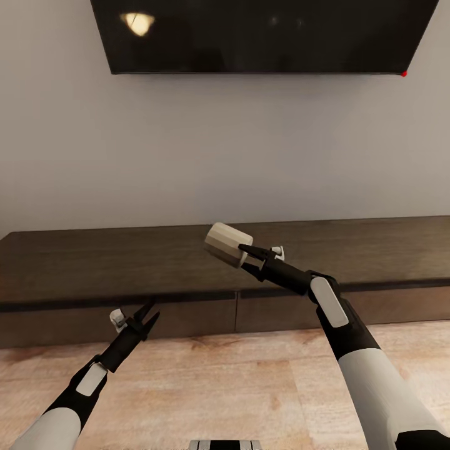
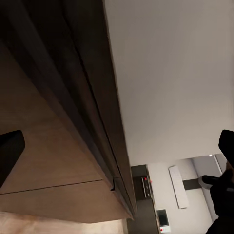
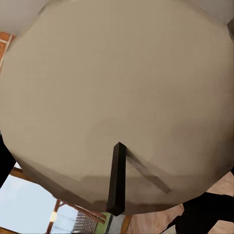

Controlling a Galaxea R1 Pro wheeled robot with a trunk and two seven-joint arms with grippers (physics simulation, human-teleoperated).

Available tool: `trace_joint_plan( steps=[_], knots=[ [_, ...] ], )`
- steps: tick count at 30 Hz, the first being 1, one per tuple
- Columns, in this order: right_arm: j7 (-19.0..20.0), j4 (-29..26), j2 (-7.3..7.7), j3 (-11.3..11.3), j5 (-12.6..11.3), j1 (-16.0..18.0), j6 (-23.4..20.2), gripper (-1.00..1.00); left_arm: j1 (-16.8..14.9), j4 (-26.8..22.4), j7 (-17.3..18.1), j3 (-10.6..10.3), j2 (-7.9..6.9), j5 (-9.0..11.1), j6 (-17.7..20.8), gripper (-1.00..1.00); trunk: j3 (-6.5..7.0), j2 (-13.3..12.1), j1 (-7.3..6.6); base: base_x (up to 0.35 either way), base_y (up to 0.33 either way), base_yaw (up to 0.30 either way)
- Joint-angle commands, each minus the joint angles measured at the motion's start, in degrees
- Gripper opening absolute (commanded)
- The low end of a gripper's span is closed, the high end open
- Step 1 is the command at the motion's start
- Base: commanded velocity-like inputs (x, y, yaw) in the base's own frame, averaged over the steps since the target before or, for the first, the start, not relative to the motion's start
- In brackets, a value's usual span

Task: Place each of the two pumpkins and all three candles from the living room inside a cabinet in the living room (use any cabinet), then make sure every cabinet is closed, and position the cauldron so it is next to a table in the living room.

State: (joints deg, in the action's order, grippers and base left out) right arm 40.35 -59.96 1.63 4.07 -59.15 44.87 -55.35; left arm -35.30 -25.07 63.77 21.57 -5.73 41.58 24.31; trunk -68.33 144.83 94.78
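Observation:
A stubby grey-brown candle with a paler top hangs tilted above the cabinet, with my right gripper shut on it. In the right wrist view the candle's pale top is very close, its dark wick pointing at the camera. The cabinet is the long, low dark-brown TV unit, and its drawer fronts look shut. My left gripper stands open with nothing in it, just in front of the left drawer front. In the left wrist view the cabinet's front runs close by between the spread fingers.
A large black TV hangs on the pale wall above the unit. Light wooden floor lies between me and the cabinet. Part of my base shows at the bottom edge.

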Motion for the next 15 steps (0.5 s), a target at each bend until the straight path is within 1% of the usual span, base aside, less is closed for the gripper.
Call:
trace_joint_plan(
  steps=[1, 15],
  knots=[
    [0.2, 0.0, 0.04, 0.1, -0.2, 0.0, -0.2, -1.0, 0.0, 0.0, 0.1, 0.1, 0.01, 0.2, 0.6, 1.0, -0.04, 0.0, -0.01, 0.0, 0.0, 0.0],
    [0.2, 0.0, 0.04, 0.1, -0.2, 0.0, -0.2, -1.0, 0.0, 0.0, 0.1, 0.0, 0.0, 0.2, 0.5, 1.0, -0.04, 0.0, -0.01, 0.0, 0.0, 0.0]
  ],
)
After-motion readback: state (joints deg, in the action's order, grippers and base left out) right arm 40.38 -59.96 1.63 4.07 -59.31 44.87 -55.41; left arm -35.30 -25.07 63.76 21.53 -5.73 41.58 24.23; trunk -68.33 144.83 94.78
